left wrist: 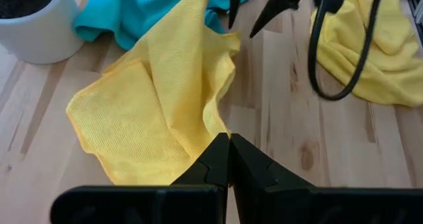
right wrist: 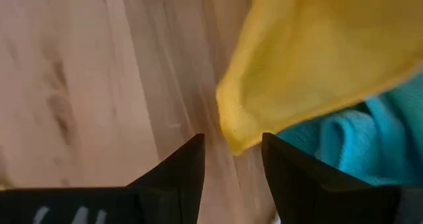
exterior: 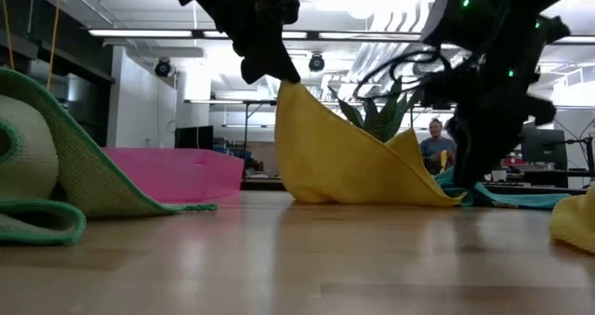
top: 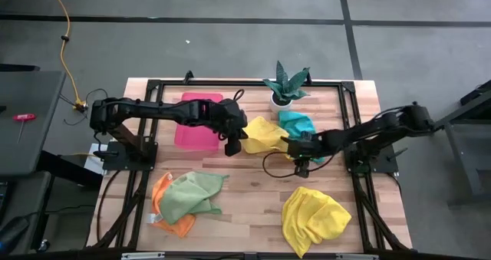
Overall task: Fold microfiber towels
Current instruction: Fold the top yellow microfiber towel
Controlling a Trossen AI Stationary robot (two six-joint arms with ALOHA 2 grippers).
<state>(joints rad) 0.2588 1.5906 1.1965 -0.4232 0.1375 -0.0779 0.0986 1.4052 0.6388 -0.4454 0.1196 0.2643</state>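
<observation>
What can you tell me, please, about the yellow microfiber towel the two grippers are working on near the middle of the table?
The yellow microfiber towel is soft, finely ribbed cloth with a stitched hem. The shut left gripper pinches one corner and lifts it into a peak; the rest drapes on the wooden table, partly doubled over. Its far edge lies against the teal towel. The open right gripper flanks another corner.

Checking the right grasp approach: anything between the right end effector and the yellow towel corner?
Nothing visible. The right end effector is open, with the corner of the yellow microfiber towel just ahead of its fingers over bare wood; the teal microfiber towel lies beside it, not between.
</observation>
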